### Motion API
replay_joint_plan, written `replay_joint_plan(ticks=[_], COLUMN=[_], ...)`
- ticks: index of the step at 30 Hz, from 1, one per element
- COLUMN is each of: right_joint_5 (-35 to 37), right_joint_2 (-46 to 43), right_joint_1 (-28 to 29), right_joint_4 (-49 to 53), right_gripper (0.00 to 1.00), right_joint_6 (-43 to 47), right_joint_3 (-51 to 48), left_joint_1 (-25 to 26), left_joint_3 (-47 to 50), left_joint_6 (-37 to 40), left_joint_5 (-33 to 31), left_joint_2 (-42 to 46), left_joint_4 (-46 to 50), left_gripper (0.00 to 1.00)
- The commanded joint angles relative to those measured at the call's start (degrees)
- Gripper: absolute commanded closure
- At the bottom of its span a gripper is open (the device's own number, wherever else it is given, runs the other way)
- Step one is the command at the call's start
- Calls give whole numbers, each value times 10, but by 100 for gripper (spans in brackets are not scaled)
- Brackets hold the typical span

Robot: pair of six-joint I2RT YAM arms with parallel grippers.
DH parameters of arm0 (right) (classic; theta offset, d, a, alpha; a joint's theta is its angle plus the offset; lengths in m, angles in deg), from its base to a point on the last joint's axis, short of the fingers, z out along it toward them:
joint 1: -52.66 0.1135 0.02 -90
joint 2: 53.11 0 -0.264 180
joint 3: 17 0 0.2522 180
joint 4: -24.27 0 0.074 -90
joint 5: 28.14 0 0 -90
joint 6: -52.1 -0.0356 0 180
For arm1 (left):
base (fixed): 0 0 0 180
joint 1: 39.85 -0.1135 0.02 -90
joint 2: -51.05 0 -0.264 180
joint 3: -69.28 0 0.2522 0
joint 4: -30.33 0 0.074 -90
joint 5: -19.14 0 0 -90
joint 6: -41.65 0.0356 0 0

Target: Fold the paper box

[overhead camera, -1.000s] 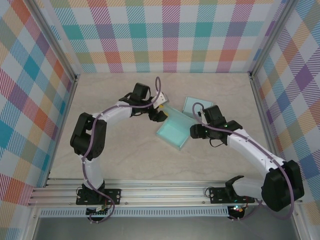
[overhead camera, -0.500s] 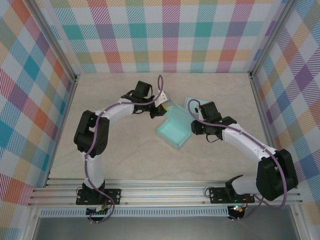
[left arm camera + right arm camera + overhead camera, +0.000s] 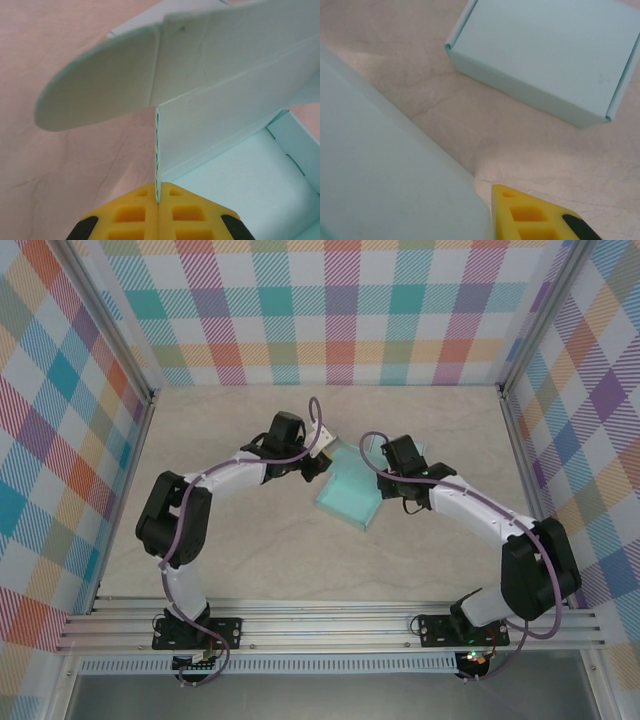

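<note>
Top view: bright, even, sharp; only soft, faint shadows on the tabletop (image 3: 250, 560). Wrist views: warm pinkish cast, dimmer; the close paper box (image 3: 225, 65) slightly out of focus.

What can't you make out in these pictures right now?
- Right wrist view: the open box hides one finger of the right claw, so its grip is unclear.
- Top view: the right arm covers most of the closed box.
- Left wrist view: the frame edge cuts off much of the open box.
</note>
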Motion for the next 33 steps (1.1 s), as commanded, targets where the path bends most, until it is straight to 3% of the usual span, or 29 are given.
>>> replay_joint_plan(ticks=[1, 8, 14, 21, 24, 33], right_joint_5=[45, 72, 53, 34, 9, -29], right_joint_2=[19, 85, 128, 140, 146, 177], right_joint_1=[12, 16, 16, 16, 16, 16], right_joint_4=[-22, -9, 1, -13, -33, -59], right_gripper=[82, 78, 73, 73, 82, 88], right_joint_6=[4, -27, -55, -84, -98, -84], right_joint_3=[36, 111, 148, 152, 152, 171], left_joint_1=[25, 81, 95, 96, 100, 105], left_joint_3=[44, 104, 124, 138, 146, 143], left_joint_6=[-98, -207, -276, -322, -346, -348], left_joint_5=[-104, -304, -403, -410, -407, -411], left_joint_2=[58, 92, 82, 84, 82, 66], left_joint_4=[-94, -161, -176, -182, -191, -198], left_gripper=[100, 100, 100, 100, 100, 100])
